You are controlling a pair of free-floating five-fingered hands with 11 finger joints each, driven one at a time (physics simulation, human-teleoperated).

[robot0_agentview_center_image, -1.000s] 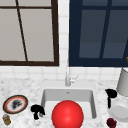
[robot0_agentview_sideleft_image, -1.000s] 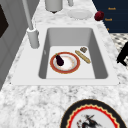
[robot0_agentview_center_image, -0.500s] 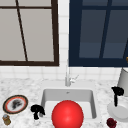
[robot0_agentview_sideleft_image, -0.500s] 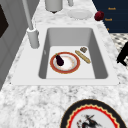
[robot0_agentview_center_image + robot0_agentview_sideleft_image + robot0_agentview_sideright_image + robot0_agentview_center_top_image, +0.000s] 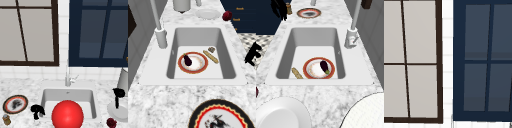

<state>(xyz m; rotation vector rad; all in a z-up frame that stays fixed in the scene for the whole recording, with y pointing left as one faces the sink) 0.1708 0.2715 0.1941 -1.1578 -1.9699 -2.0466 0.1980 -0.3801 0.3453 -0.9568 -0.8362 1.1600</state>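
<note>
My left hand (image 5: 37,110) hangs at the sink's (image 5: 67,93) left front corner with loose fingers, holding nothing. It also shows beside a small brown jar (image 5: 288,8) as my left hand (image 5: 279,8). My right hand (image 5: 118,93) floats off the counter's front edge, fingers pointing straight down, apart from it. In the sink basin lies a red-rimmed plate (image 5: 199,66) with a dark eggplant (image 5: 187,60) on it. A breadstick (image 5: 210,56) and a small brown piece (image 5: 211,49) lie beside it.
A big red ball (image 5: 67,115) covers the sink's front. A patterned plate (image 5: 15,103) and a jar (image 5: 6,120) sit on the left counter. A dark red fruit (image 5: 111,122) and a grey container (image 5: 123,80) stand at the right. The faucet (image 5: 68,77) rises behind the sink.
</note>
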